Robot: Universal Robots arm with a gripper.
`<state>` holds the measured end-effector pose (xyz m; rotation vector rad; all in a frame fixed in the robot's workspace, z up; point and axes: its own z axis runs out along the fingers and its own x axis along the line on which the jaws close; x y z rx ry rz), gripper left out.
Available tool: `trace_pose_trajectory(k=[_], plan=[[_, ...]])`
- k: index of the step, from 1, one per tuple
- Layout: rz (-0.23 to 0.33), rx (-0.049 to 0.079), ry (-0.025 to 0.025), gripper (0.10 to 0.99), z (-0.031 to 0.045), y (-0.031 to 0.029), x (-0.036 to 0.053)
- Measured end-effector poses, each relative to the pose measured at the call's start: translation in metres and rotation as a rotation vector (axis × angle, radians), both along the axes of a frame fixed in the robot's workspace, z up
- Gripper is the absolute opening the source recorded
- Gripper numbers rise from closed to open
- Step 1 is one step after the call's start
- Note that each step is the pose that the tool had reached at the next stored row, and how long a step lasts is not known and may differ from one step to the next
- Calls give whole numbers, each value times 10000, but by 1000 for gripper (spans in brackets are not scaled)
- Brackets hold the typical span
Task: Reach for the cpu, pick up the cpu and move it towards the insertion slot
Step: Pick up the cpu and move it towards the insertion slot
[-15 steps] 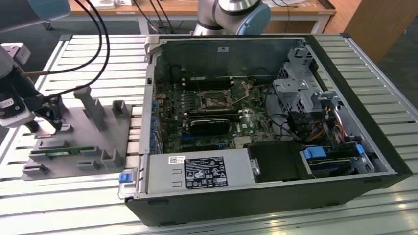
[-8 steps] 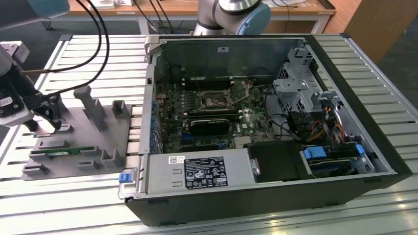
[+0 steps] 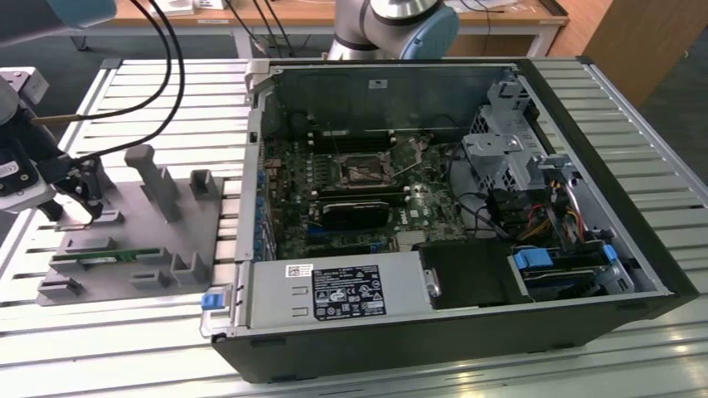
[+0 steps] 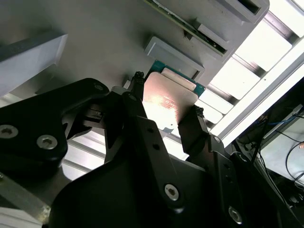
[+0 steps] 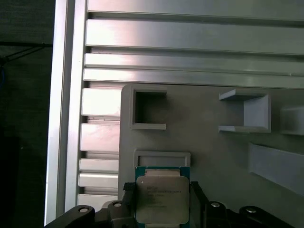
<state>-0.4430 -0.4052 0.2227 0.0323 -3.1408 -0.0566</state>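
Since the jaws stand only as wide as the chip itself, the gripper [image 4: 167, 95] has its two black fingers [image 4: 194, 129] pressed against opposite edges of the cpu [image 4: 166, 102], a narrow pinch that keeps the silvery top face clear. In the first wrist view the cpu [image 5: 162, 197] sits squarely between the fingertips, green rim showing along its sides, just beside a small raised frame on the grey tray [image 5: 204, 156]. Whether it has left the tray surface I cannot tell. The edge grip looks chosen to keep the chip level and its underside untouched. Around it, the tray carries moulded pockets and upright posts [image 3: 155, 182] that seat each part in its own place, with a green memory stick [image 3: 94, 257] lying in a holder near the front. In the exterior view the gripper [image 3: 78, 203] hangs over the tray at the exterior view's left, well apart from the insertion slot [image 3: 362, 172], which lies on the motherboard inside the open computer case [image 3: 465, 340]. Tray and case both rest on a slatted aluminium table [image 3: 111, 332]. Black cables [image 3: 166, 66] loop above it, and a wooden desk [image 3: 310, 16] stands behind.
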Motion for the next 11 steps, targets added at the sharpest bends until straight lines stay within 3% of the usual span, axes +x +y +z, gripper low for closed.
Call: trace_pose_trajectory(k=[11], plan=[[0, -27, -1, 541, 60, 10, 0]])
